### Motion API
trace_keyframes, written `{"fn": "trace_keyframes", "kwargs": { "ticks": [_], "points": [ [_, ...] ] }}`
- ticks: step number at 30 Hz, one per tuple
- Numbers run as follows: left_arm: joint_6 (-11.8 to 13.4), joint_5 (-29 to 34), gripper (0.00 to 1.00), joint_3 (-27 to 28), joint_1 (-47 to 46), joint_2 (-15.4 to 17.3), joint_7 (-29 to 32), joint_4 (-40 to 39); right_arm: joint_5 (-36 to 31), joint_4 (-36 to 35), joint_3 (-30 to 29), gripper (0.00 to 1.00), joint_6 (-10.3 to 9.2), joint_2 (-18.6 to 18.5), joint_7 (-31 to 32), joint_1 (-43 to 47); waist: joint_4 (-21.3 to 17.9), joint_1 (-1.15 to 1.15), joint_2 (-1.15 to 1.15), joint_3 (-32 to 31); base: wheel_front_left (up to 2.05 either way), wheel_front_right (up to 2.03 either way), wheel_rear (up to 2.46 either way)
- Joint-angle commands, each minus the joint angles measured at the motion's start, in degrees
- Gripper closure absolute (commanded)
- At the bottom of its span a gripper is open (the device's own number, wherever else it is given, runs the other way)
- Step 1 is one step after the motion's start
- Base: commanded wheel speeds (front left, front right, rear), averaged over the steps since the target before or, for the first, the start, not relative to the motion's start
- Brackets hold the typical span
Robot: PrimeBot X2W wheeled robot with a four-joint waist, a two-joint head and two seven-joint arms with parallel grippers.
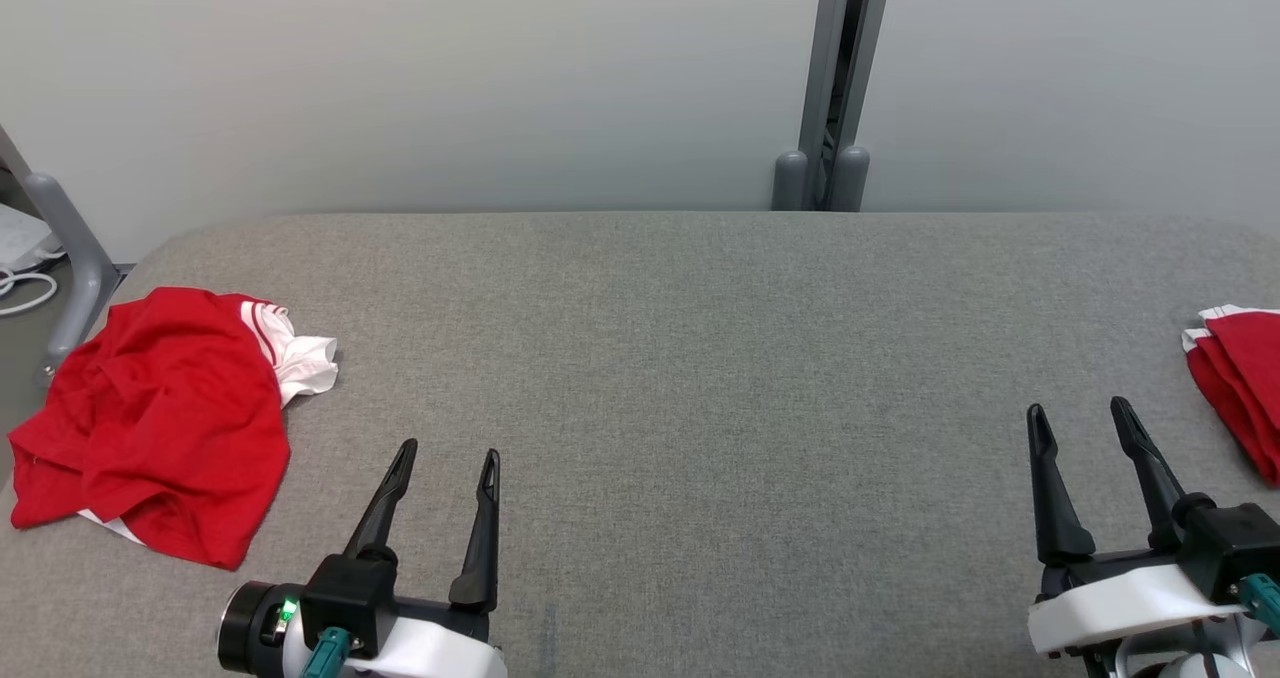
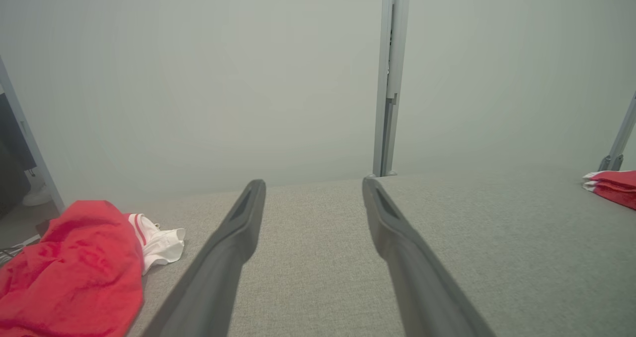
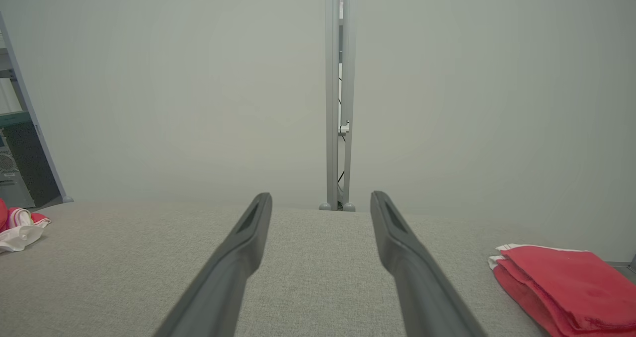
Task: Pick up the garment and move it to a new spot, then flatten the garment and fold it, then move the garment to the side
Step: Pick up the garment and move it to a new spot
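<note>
Nearest the camera in the head view, the left gripper (image 1: 450, 450) hovers over the front left of the grey fabric worktop (image 1: 700, 358), its jaws spread wide with nothing between them. A small green light (image 1: 287, 613) glows on its wrist. At the front right, the right gripper (image 1: 1078, 407) is poised the same way, jaws wide apart and empty, fingers pointing away from the robot. Both wrist views look out along parted dark fingers with bare grey cloth between them.

Just left of the left gripper, but not touching it, lies the crumpled red garment (image 1: 150, 428), heaped near the worktop's left edge with a white, red-striped piece sticking out at its far right side. Across the worktop, at the right edge beyond the right gripper, sits a folded red garment (image 1: 1240, 388) with white trim showing at its far corner, stacked in neat layers.

Farther back, a slanted grey leg (image 1: 70, 258) stands off the worktop's left end beside a white cable (image 1: 25, 293) on the floor. Behind the far edge, a grey upright post (image 1: 830, 88) rises against the pale wall (image 1: 400, 78).
</note>
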Motion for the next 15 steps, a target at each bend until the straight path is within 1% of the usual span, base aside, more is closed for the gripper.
{"fn": "trace_keyframes", "kwargs": {
  "ticks": [1,15],
  "points": [
    [0.0,0.1,0.00,0.1,0.1,0.2,0.0,0.0,0.1,0.1,-0.1,0.00,-0.04,-0.2,-0.3,-0.4,0.0,0.00,0.00,0.0,0.00,0.00,0.00],
    [-0.2,0.1,0.00,-0.1,-0.5,0.2,0.0,0.4,0.5,0.5,-0.2,0.00,-0.04,-0.2,-0.3,-0.3,0.1,0.00,0.00,0.2,0.00,0.00,0.00]
  ]
}}
